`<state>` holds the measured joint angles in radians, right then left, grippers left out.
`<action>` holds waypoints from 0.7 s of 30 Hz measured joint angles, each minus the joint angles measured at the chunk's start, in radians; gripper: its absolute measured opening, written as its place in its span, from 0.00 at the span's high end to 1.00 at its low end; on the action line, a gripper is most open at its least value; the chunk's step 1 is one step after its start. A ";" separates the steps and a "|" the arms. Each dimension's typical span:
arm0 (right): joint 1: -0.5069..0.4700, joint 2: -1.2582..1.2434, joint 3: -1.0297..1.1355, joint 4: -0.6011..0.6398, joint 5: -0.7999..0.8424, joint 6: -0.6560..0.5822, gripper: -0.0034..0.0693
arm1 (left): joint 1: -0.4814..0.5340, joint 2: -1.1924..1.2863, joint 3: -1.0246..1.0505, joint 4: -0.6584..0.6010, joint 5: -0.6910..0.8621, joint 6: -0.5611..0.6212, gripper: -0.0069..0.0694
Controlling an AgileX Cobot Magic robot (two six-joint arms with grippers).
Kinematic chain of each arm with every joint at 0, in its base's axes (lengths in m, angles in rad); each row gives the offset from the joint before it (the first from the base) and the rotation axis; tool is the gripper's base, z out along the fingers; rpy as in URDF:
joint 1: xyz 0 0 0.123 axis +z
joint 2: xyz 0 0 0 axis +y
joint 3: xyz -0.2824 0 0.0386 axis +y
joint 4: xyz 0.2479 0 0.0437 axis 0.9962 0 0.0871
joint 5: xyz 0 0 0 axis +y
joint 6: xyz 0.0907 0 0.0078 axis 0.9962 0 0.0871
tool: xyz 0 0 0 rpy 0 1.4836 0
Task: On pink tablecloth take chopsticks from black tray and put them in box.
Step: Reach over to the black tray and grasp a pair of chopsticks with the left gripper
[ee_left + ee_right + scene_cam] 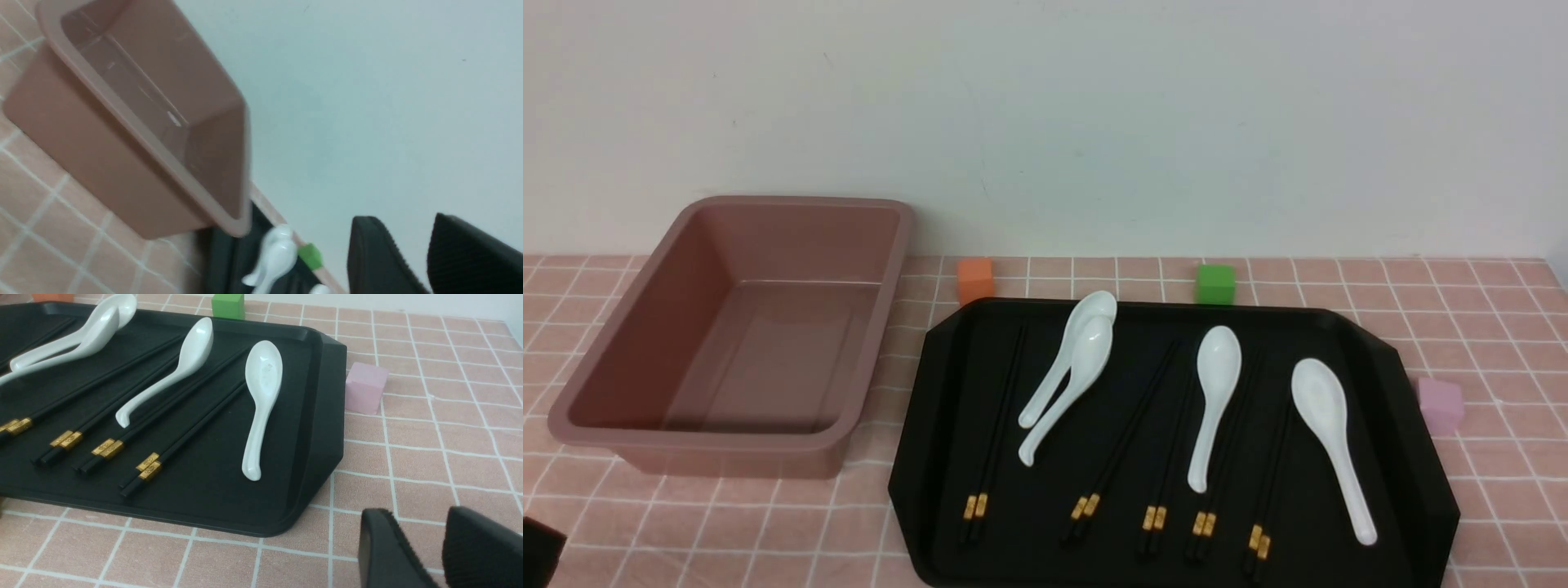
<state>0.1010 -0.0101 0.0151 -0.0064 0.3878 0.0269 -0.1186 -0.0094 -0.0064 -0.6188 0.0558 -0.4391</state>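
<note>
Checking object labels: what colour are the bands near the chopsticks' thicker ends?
Gold bands on the black chopsticks; clearest in the right wrist view.

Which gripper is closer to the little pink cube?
Right. The right gripper hovers off the black tray, the pink cube just beyond; the left gripper is by the box, across the tray.

Pink box (102, 163) just beside black tray (222, 261)

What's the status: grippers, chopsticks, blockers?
Left gripper and right gripper open, empty. Five pairs of chopsticks on tray; box empty. Spoons lie among the pairs, middle one crowding two.
</note>
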 joint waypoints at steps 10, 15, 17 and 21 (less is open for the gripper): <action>0.000 0.000 0.000 0.000 0.000 0.000 0.62 | 0.000 0.417 -0.429 0.119 0.441 0.276 0.93; 0.000 0.000 0.000 0.000 0.000 0.000 0.62 | 0.000 0.813 -0.632 0.173 0.678 0.411 0.93; 0.000 0.000 0.000 0.000 0.000 0.000 0.62 | -0.008 0.908 -0.676 0.177 0.709 0.426 0.93; 0.000 0.000 0.000 0.000 0.001 0.000 0.62 | -0.106 1.233 -0.835 0.205 0.728 0.455 0.93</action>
<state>0.1010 -0.0101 0.0151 -0.0064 0.3889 0.0269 -0.2246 1.2234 -0.8419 -0.4143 0.7841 0.0158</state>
